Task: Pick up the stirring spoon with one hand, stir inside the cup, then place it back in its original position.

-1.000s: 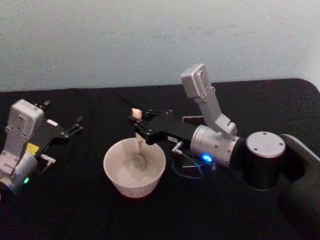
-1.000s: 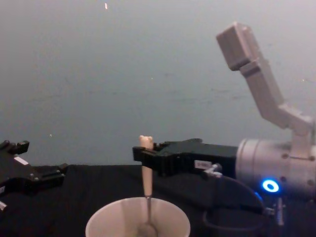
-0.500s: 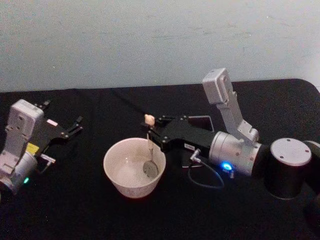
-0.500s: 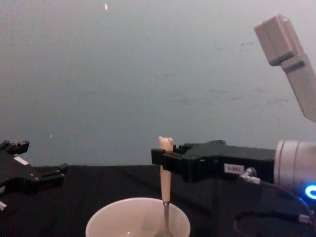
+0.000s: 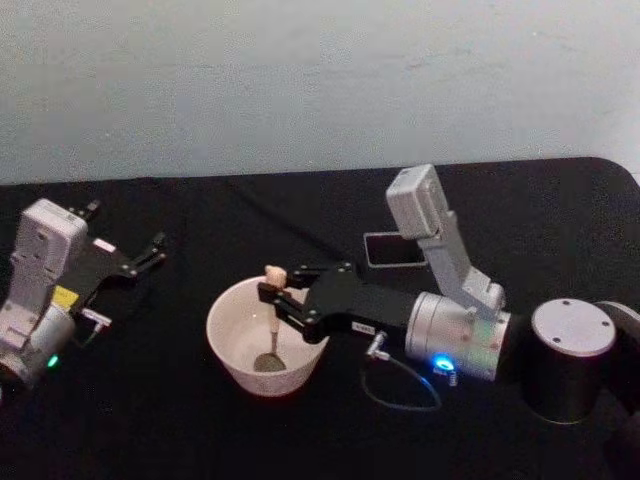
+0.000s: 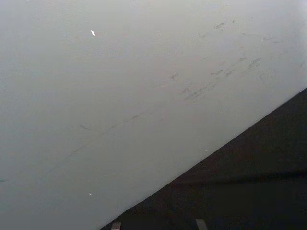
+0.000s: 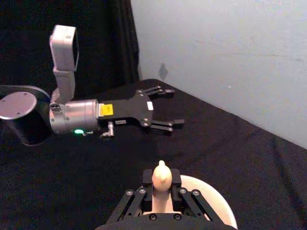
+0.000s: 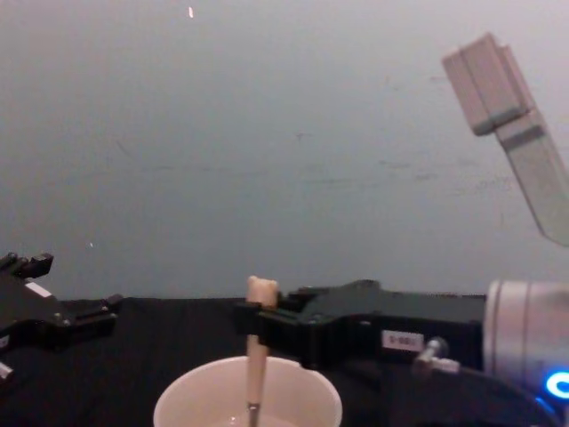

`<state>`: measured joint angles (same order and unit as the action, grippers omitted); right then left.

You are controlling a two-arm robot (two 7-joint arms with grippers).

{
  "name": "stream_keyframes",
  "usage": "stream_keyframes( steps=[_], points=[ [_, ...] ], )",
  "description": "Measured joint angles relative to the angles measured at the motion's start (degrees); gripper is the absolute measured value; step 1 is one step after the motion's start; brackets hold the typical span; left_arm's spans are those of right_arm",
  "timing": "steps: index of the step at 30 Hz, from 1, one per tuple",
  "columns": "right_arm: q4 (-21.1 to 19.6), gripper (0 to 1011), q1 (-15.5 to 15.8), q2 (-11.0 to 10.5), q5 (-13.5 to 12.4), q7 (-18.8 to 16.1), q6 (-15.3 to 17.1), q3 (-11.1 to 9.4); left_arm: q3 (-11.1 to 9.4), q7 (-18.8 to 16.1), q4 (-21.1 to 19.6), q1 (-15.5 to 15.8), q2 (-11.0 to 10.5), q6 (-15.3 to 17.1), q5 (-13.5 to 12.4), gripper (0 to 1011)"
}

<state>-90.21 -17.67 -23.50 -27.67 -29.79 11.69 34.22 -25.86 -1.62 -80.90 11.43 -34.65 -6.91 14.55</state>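
Note:
The cream-white cup [image 5: 228, 312] stands on the black table in front of me. My right gripper [image 5: 272, 300] is shut on the stirring spoon [image 5: 272, 325], which stands nearly upright with its metal bowl down inside the cup and its bear head above the fingers. From the chest view the beige handle of the spoon [image 8: 256, 356] dips behind the near rim of the cup [image 8: 182, 400], with the right gripper [image 8: 253, 325] clamped just under the bear head. The right wrist view shows the spoon's top [image 7: 161, 175] over the cup [image 7: 221, 203]. My left gripper [image 5: 148, 250] rests open at the left.
A dark grey square holder box [image 5: 395, 248] sits behind the right arm, beyond the cup. A thin cable loop [image 5: 400, 392] hangs under the right wrist. The left gripper [image 7: 165, 108] hovers above the black cloth well apart from the cup. A pale wall bounds the table's far edge.
My right gripper has carried the spoon from the cup's right side leftward and nearer, towards the cup's middle front. The left arm has not moved.

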Motion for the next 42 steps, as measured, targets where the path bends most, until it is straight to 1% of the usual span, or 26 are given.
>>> stream_keyframes(
  steps=[5, 9, 13, 15, 17, 18, 19, 20, 21, 22, 25, 30, 33, 38, 42],
  points=[
    [1.03, 214, -1.11, 1.42, 0.20, 0.09, -0.31, 1.22, 0.00, 0.00, 0.00, 0.00, 0.00, 0.00, 0.00, 1001],
    [3.02, 214, -2.64, 3.41, 1.09, 0.84, -0.80, 2.30, 0.00, 0.00, 0.00, 0.00, 0.00, 0.00, 0.00, 1002],
    [5.44, 213, -4.05, 5.25, 1.91, 1.67, -1.04, 2.80, 0.00, 0.00, 0.00, 0.00, 0.00, 0.00, 0.00, 1001],
    [6.48, 213, -4.63, 6.02, 2.19, 1.99, -1.07, 2.89, 0.00, 0.00, 0.00, 0.00, 0.00, 0.00, 0.00, 1001],
    [8.57, 213, -5.71, 7.40, 2.70, 2.71, -1.10, 2.89, 0.00, 0.00, 0.00, 0.00, 0.00, 0.00, 0.00, 1001],
    [8.57, 213, -5.71, 7.40, 2.70, 2.71, -1.10, 2.89, 0.00, 0.00, 0.00, 0.00, 0.00, 0.00, 0.00, 1001],
    [9.75, 214, -6.32, 8.13, 2.95, 3.10, -1.15, 2.76, 0.00, 0.00, 0.00, 0.00, 0.00, 0.00, 0.00, 1001],
    [10.14, 214, -6.51, 8.35, 3.05, 3.23, -1.17, 2.69, 0.00, 0.00, 0.00, 0.00, 0.00, 0.00, 0.00, 1001],
    [11.01, 213, -6.99, 8.92, 3.21, 3.57, -1.23, 2.42, 0.00, 0.00, 0.00, 0.00, 0.00, 0.00, 0.00, 1001],
    [11.01, 213, -6.99, 8.92, 3.21, 3.57, -1.23, 2.42, 0.00, 0.00, 0.00, 0.00, 0.00, 0.00, 0.00, 1001],
    [12.78, 214, -7.84, 9.76, 3.51, 4.27, -1.36, 1.47, 0.00, 0.00, 0.00, 0.00, 0.00, 0.00, 0.00, 1001],
    [13.56, 214, -8.22, 9.86, 3.74, 4.75, -1.43, 0.34, 0.00, 0.00, 0.00, 0.00, 0.00, 0.00, 0.00, 1001],
    [13.31, 214, -8.01, 9.29, 3.94, 4.81, -1.52, -0.27, 0.00, 0.00, 0.00, 0.00, 0.00, 0.00, 0.00, 1001],
    [11.01, 214, -6.38, 7.24, 4.08, 4.37, -1.58, -1.30, 0.00, 0.00, 0.00, 0.00, 0.00, 0.00, 0.00, 1002],
    [8.41, 213, -4.69, 5.33, 3.38, 3.45, -1.35, -2.13, 0.00, 0.00, 0.00, 0.00, 0.00, 0.00, 0.00, 1001]
  ],
)
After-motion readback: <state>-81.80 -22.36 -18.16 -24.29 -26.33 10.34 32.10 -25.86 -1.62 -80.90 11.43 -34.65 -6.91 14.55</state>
